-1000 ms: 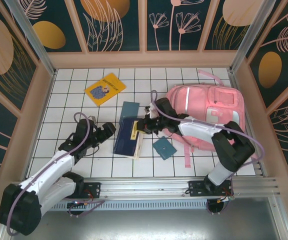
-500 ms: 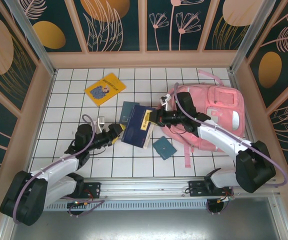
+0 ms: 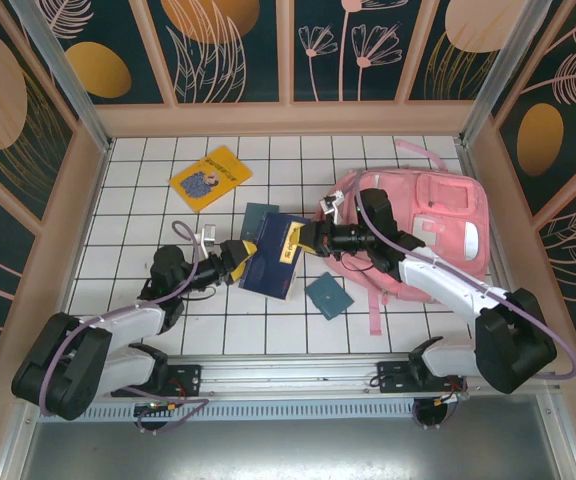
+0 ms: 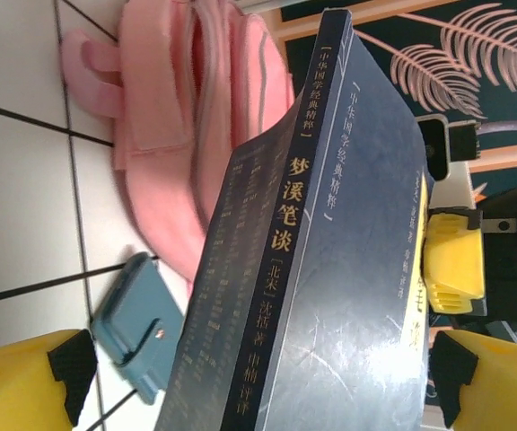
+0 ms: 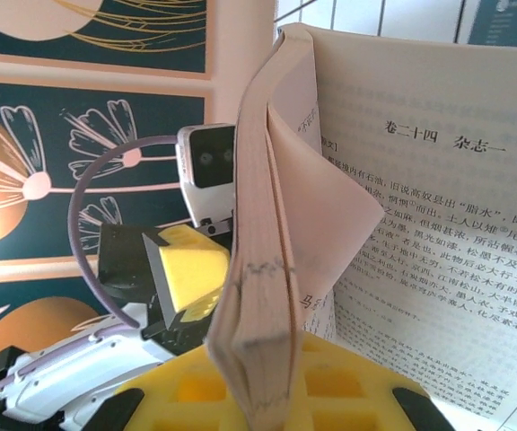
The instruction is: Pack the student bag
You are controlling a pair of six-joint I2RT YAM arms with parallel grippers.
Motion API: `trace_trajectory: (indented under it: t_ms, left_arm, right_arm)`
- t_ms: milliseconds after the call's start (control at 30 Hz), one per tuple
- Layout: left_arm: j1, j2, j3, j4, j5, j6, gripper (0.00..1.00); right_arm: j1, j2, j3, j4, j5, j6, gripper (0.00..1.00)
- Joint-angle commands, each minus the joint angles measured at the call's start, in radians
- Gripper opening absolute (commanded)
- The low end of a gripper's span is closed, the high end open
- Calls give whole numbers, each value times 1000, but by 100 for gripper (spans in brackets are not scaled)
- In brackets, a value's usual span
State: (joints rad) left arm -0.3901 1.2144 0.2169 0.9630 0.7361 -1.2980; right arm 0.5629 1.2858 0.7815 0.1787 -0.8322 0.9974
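While my right gripper (image 3: 314, 238) clamps the dark blue book (image 3: 276, 258) by its pages, I see my left gripper (image 3: 238, 255) spread wide either side of it; the pink backpack (image 3: 438, 215) lies on the table's right, beneath my right arm.

Spine, series line: the dark blue book (image 4: 281, 269) carried 中华国学经典精粹 in brackets at the head of its spine.
Spine, title: 梦溪笔谈 stood in gold below the series line.
Spine, author: [北宋] 沈括 著 was printed; the characters under it were not clearly legible.
Front cover: the same series line, 中华国学经典精粹, was printed.
Open page (image 5: 438, 180), heading: 卷二十四 杂志一 was printed; the body text was too small to read.
Yellow book (image 3: 210, 178): the cover print was too small to read.
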Motion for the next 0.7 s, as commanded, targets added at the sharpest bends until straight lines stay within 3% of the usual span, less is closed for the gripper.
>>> trace_trajectory:
  t_ms: [0,167,267,367,467,667]
  left_arm:
    - [-21,34,27,244,66,-95,98]
    - [-94,103,70,397,77,-183,98]
    - [-123,129,78,454,68,-205,97]
    - [-127,130,74,466,56,-209,89]
    - [-128,109,81,375,44,-158,80]
    - [-128,93,81,280,19,-96,58]
  right_arm:
    - [10,-27,-21,107,-33,33,11]
    - [12,-22,-39,158,-27,48,11]
    - [11,-16,-10,100,-21,5,11]
    - [1,-15,27,-19,11,-72,11]
    - [-11,-22,61,-132,64,-142,11]
    - [-43,-30,64,-166,72,-162,14]
